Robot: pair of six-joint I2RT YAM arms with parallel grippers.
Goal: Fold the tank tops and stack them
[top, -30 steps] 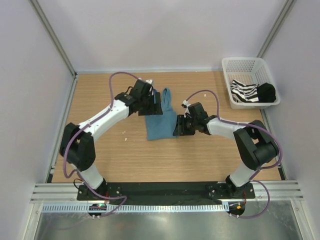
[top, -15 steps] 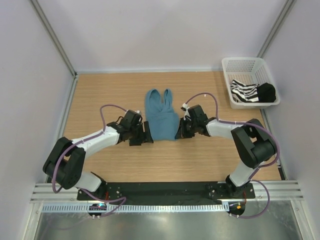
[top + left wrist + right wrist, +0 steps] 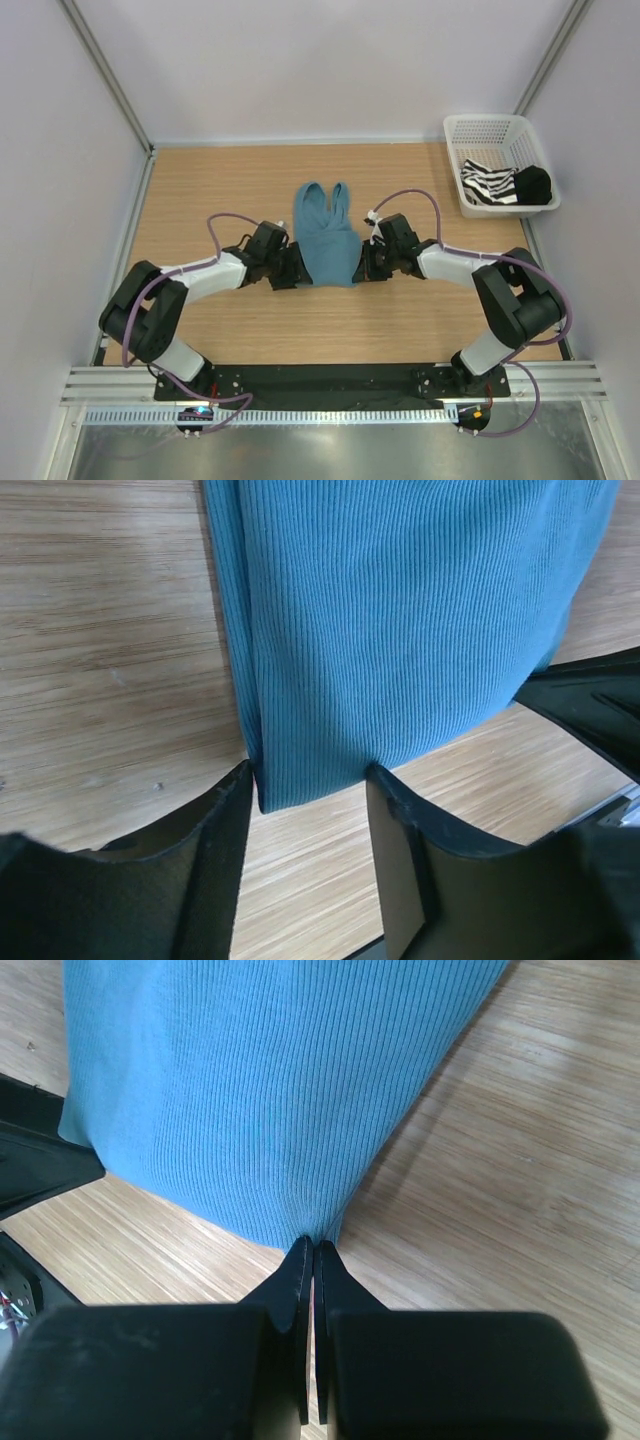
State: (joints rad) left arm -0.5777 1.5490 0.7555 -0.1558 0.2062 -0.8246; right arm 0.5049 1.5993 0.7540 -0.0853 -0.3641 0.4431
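Left arm (image 3: 205,272) and right arm (image 3: 450,262) showed white tubes between bulky black joints, each looped by a purple cable (image 3: 225,218); left gripper (image 3: 310,790) and right gripper (image 3: 313,1252) were matte black.

This is a robotics lab, a closed test cell rather than a room anyone lives in. Plain white panel walls (image 3: 330,70) in bare aluminium corner posts (image 3: 105,70) box in a pale wooden tabletop (image 3: 200,190). At the near edge, a black mounting plate (image 3: 330,380) on a slotted aluminium rail (image 3: 110,385) carries two black-and-white robot arms (image 3: 200,272), with purple cables (image 3: 232,217) looping off them. A teal-blue ribbed tank top (image 3: 328,240) lies between them, and a white plastic mesh basket (image 3: 485,120) sits far right.
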